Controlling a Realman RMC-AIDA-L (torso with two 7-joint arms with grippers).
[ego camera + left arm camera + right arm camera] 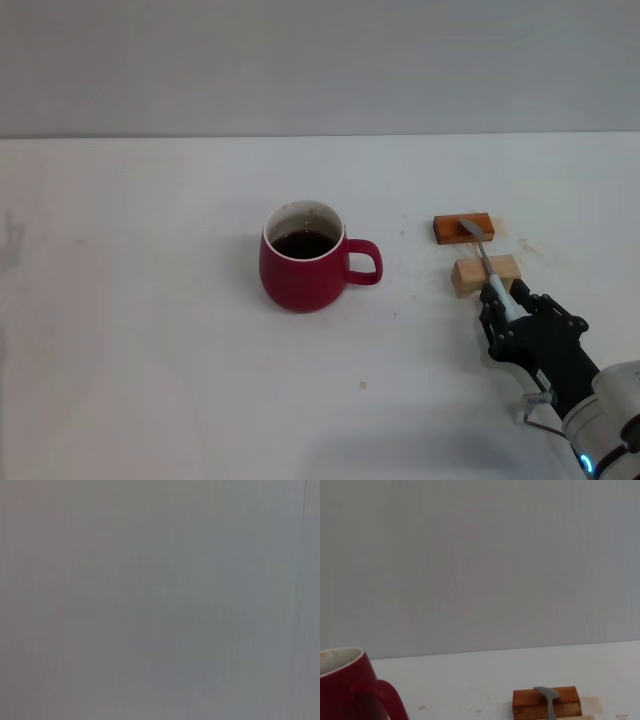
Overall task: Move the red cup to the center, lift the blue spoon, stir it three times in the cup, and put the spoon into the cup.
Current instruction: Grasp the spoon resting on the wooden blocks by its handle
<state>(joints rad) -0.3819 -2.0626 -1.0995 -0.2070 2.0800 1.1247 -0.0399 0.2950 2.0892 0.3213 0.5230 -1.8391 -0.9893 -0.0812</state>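
The red cup (302, 258) is sitting near the middle of the white tabletop (150, 350), with its handle pointing toward the robot's right side and dark drink inside. The blue spoon (485, 262) is lying across an orange-brown block (463, 228) and a pale wooden block (485, 273), probably so its handle is lifted off the tabletop and easy to grab. The right gripper (497, 298) is reaching to the handle end, its jaws looking closed around it, while the left arm is staying out of sight.
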